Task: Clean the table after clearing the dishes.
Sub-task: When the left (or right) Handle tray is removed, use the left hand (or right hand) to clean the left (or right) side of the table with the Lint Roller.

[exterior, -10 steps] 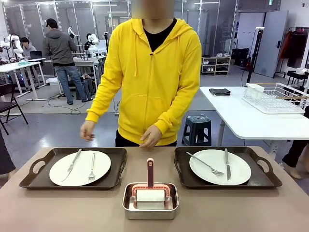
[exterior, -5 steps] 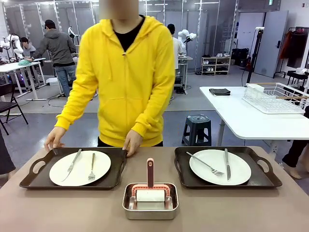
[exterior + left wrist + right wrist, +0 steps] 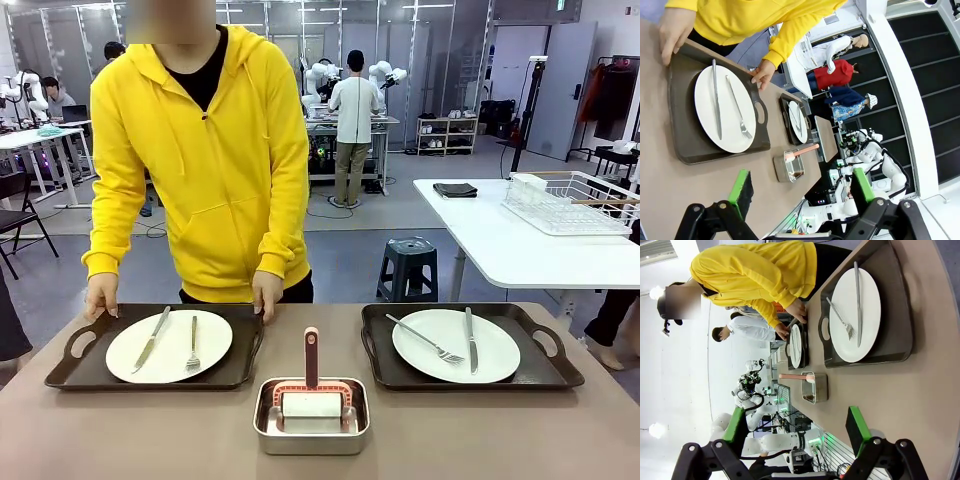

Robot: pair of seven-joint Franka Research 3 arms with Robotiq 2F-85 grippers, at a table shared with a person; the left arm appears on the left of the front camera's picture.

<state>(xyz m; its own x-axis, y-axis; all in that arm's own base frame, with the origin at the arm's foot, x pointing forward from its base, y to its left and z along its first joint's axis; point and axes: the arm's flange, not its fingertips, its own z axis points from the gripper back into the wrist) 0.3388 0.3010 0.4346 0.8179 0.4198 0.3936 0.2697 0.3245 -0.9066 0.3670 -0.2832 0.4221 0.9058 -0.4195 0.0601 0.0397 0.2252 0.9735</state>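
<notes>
On the tan table (image 3: 520,430) stand two black trays. The left tray (image 3: 70,365) carries a white plate (image 3: 170,352) with a knife (image 3: 151,340) and a fork (image 3: 193,345). A person in a yellow hoodie holds this tray's far rim with both hands (image 3: 101,296). The right tray (image 3: 545,365) bears a second plate (image 3: 490,355) with fork and knife. My left gripper (image 3: 802,192) hangs open above the table, short of the left tray (image 3: 685,150). My right gripper (image 3: 796,427) is open too, above bare table before the right tray (image 3: 897,315).
A small steel pan (image 3: 311,430) holding a white pad with a pink handle (image 3: 311,356) sits at the table's front middle, between the trays. Beyond the table stand a grey stool (image 3: 408,268) and a white table with a wire rack (image 3: 575,200).
The person has stepped toward picture left and set both hands on the left tray's far rim; the tray has shifted slightly. Both grippers stay open.
</notes>
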